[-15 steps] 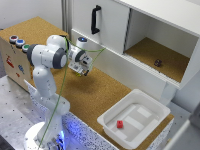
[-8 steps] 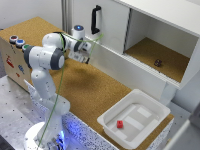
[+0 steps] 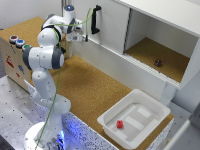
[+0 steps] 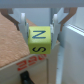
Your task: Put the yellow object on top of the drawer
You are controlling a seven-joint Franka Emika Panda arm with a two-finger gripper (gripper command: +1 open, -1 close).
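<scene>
The end effector (image 4: 42, 36) is gripping the yellow object (image 4: 40, 40), a lettered cube, by two opposite faces. It is hanging near the drawer (image 3: 150, 45) handle, at about eleven o'clock in the exterior view. The cube looks light, rigid and smooth, so flat-face pinching seems secure.

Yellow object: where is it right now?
Wrist view: yellow lettered cube sits between the gripper fingers. Exterior view: gripper is raised beside the drawer's black handle.
</scene>
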